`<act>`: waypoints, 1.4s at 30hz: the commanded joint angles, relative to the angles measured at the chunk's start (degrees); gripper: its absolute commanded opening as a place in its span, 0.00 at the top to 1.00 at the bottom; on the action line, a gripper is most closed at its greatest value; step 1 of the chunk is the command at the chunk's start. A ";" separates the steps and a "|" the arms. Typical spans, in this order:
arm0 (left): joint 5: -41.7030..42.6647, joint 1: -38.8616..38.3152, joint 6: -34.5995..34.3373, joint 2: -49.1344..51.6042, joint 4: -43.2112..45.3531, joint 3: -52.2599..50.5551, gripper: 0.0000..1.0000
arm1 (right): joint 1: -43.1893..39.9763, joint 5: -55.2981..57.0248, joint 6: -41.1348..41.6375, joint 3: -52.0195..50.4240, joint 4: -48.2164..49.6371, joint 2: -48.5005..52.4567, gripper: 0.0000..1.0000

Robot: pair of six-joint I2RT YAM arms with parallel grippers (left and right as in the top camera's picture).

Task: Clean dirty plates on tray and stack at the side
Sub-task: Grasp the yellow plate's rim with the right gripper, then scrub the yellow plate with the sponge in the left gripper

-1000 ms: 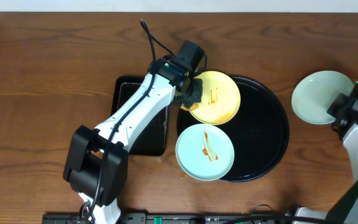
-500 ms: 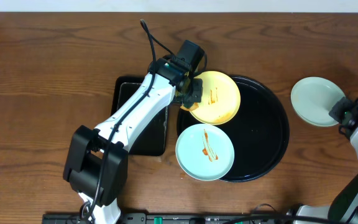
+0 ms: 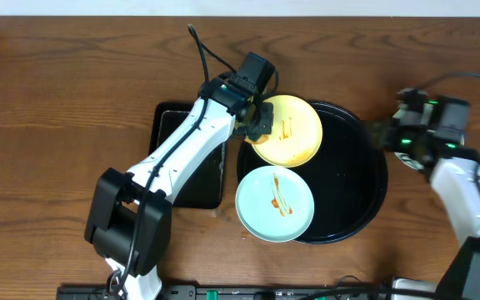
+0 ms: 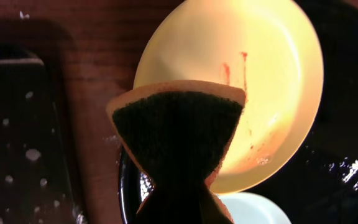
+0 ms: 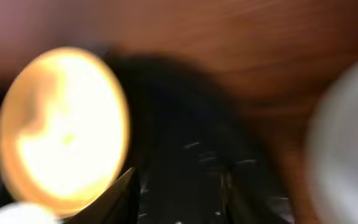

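Observation:
The pale yellow plate [image 3: 290,132] with red smears lies tilted on the black tray's [image 3: 352,192] upper left rim. My left gripper [image 3: 255,119] is shut on a sponge [image 4: 179,134], orange with a dark scrub face, at that plate's left edge. A mint-blue plate [image 3: 275,203] with a sauce streak sits on the tray's lower left rim. My right gripper [image 3: 376,133] hovers above the tray's right rim, fingers apart and holding nothing. In the blurred right wrist view the yellow plate [image 5: 64,130] shows ahead, and a pale round shape [image 5: 347,130] lies at the right edge.
A rectangular black sponge tray [image 3: 182,158] sits left of the round tray, partly under my left arm. The table is dark wood [image 3: 57,100]. My right arm covers the table to the right of the tray.
My right arm has swung left, from the mint-blue plate on the table's right side to over the tray's right rim, and its jaws have opened. The left arm has not moved.

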 commanded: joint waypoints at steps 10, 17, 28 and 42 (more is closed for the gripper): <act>-0.68 -0.44 0.72 -0.02 4.24 -0.13 0.93 | 10.34 4.72 -7.02 24.94 -23.58 9.64 0.57; -0.52 -2.36 0.74 1.18 7.54 -0.13 0.92 | 11.17 -1.01 -7.02 25.22 -23.87 19.39 0.63; -0.50 -6.10 0.72 7.28 14.32 -0.13 0.92 | 12.55 -1.03 -5.44 25.22 -19.69 30.99 0.69; -0.52 -8.07 -0.20 12.39 19.10 -0.13 0.92 | 14.60 -0.98 -4.13 25.22 -19.37 32.37 0.90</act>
